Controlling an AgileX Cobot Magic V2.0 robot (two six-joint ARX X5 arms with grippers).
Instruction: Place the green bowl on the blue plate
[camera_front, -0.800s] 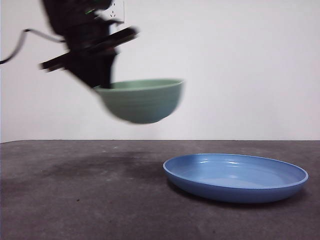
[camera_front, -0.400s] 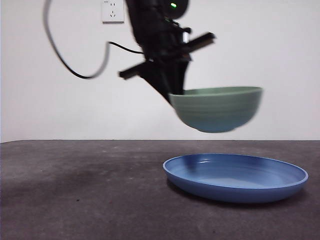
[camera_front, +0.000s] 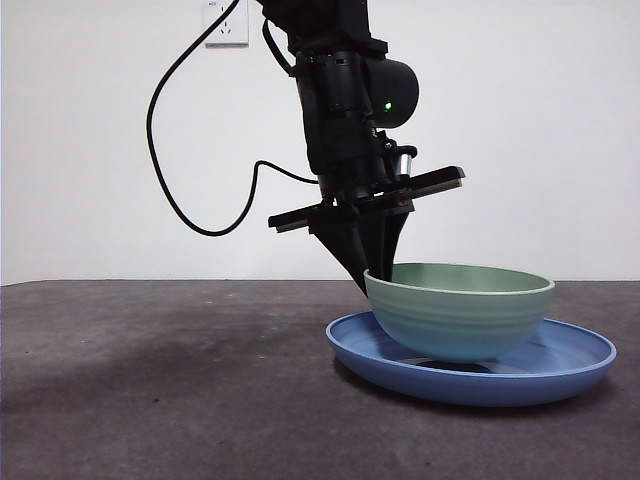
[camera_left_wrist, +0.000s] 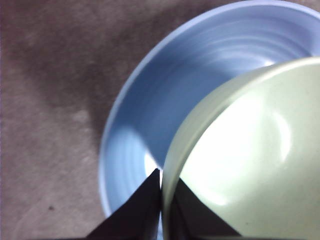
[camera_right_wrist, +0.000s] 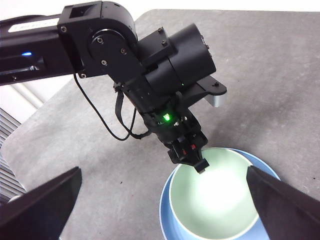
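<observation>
Carried down from mid-air over the past second, the green bowl (camera_front: 459, 318) now sat inside the blue plate (camera_front: 560, 372), toward the plate's left side as seen from the front; whether its base fully rested on the plate could not be told. The left gripper (camera_left_wrist: 161, 200) was pinching the bowl's left rim, one jaw outside the wall and one inside. The plate lay on the dark grey worktop (camera_front: 160, 390), right of its middle in the front view. The right gripper (camera_right_wrist: 160, 210) was held high above, jaws spread wide.
</observation>
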